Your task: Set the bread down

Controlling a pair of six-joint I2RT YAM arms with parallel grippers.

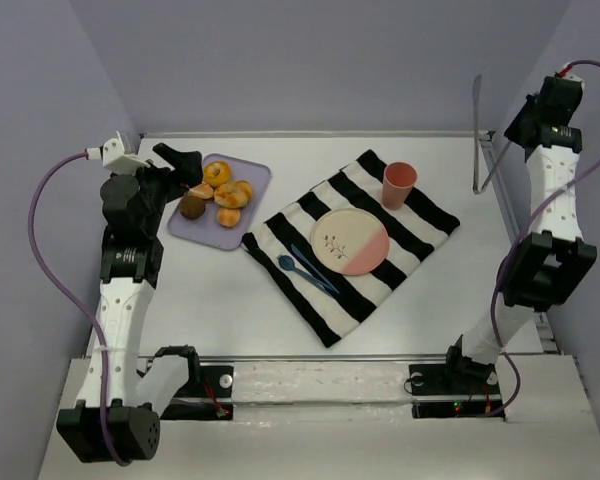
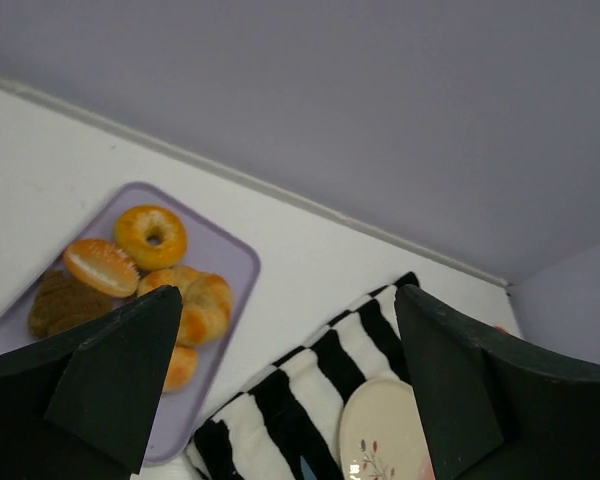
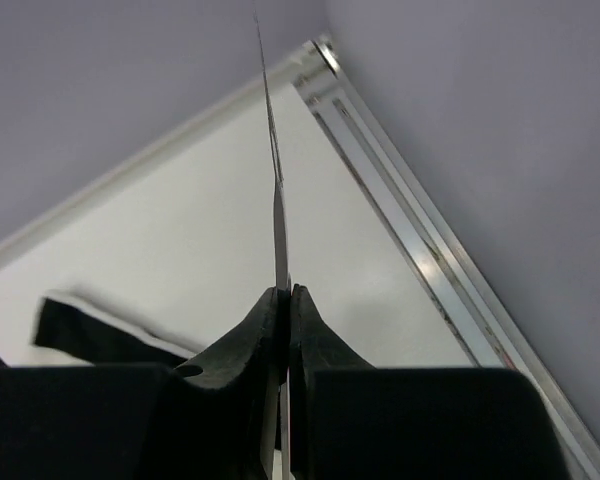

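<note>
The bread (image 1: pixel 228 216), a small round golden-orange bun, lies at the near end of a lavender tray (image 1: pixel 256 178). It shares the tray with a bagel (image 1: pixel 217 172), a twisted roll, an oval bun and a dark brown lump (image 1: pixel 192 207). In the left wrist view the bread (image 2: pixel 180 367) shows partly behind one finger. My left gripper (image 1: pixel 187 170) (image 2: pixel 290 292) hovers over the tray's left side, open and empty. My right gripper (image 1: pixel 520 128) (image 3: pixel 285 290) is raised at the far right, shut on one arm of a pair of metal tongs (image 1: pixel 477 130) (image 3: pixel 276 190).
A black-and-white striped cloth (image 1: pixel 420 215) lies mid-table. On it are a cream and pink plate (image 1: pixel 350 243), a pink cup (image 1: pixel 399 184) and blue cutlery (image 1: pixel 302 268). A metal rail (image 1: pixel 525 260) runs along the table's right edge. Purple walls close in on three sides.
</note>
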